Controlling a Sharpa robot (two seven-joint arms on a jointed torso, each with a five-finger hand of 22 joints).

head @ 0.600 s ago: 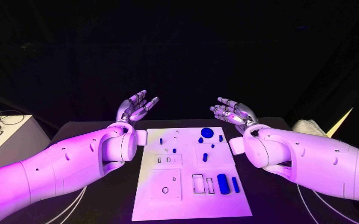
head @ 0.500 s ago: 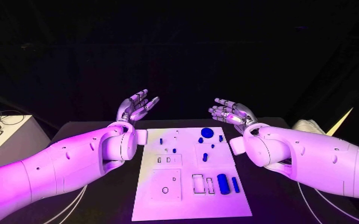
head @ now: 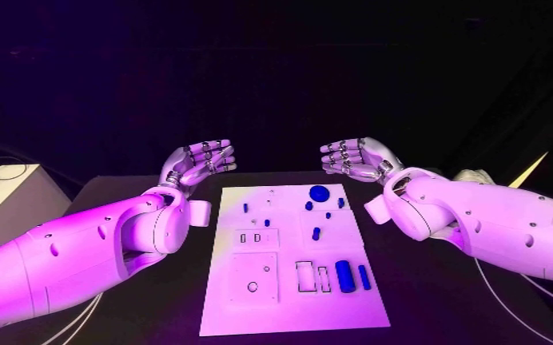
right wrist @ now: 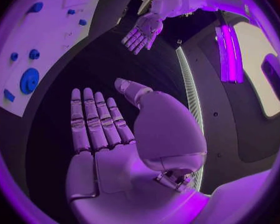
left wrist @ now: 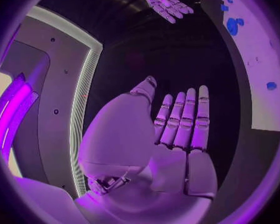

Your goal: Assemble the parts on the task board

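No part has yet been taken up; the step in hand is judged to be the very start of the assembly, with both hands raised beyond the far end of the task board (head: 294, 313) and nothing grasped. The left hand (head: 198, 162) is seen released, its fingers straight and side by side, palm empty, as the left wrist view confirms (left wrist: 177, 129). The right hand (head: 355, 158) is likewise released and empty, its fingers extended together in the right wrist view (right wrist: 99, 129).

The task board lies on the black table (head: 138, 189) between the two forearms, nearer the robot than either hand. Most of the blue parts are gathered on the half of the board nearer the right hand: a round blue disc (head: 320, 193) lies closest to that hand's fingertips, with several small blue pieces (head: 316, 233) just behind it, and a long blue cylinder (head: 344, 275) with a slimmer blue bar (head: 364, 276) beside it lies well back, alongside the right forearm. Outlined recesses are seen beside these; whether any of them is already filled cannot be told.

The next move is judged to call for one hand, probably the right, to be lowered over a chosen part with its fingers spread enough to pinch it.
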